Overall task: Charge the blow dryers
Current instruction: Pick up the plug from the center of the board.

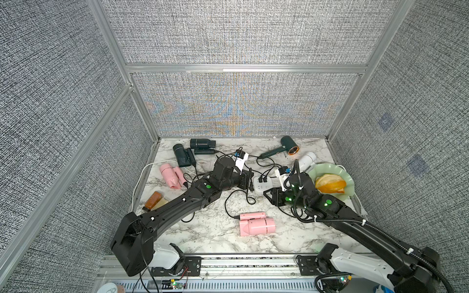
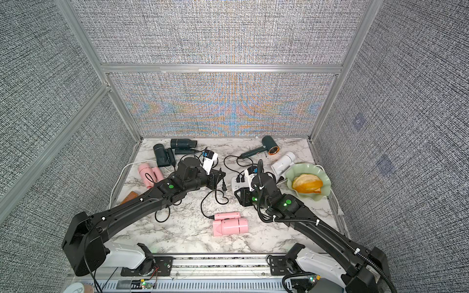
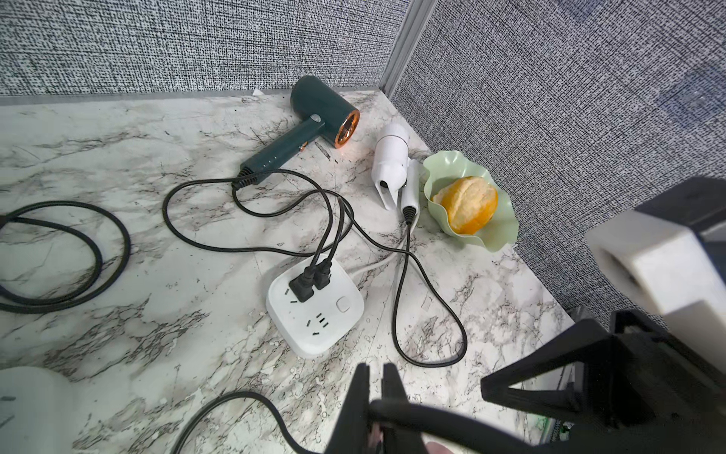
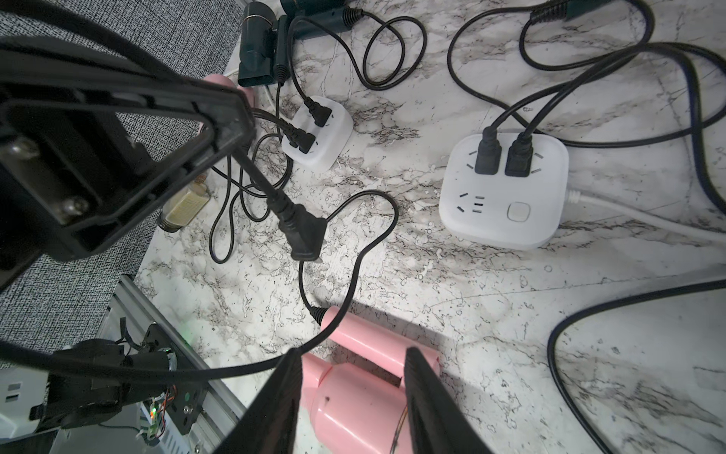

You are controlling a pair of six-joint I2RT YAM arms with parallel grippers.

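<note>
Marble-patterned tabletop carries six blow dryers, each with a black cord. Two are pink: the front pink dryer near the front edge and the left pink dryer toward the left side. Two are dark teal: the rear teal dryer by the back wall and the second teal dryer just beside it. One green copper-ringed dryer lies at the back right, and one white dryer just beside the green dish, which holds one bread roll. There are two white square power strips; the right strip and the left strip each take two plugs. One amber bottle lies at the left. The left gripper is clamped on a black cord just behind its plug, which hangs prongs down above the marble. The right gripper stands partly apart and holds nothing, with the front pink dryer showing between its fingers. Two white tags, one at each wrist, bear print too small to read.
</note>
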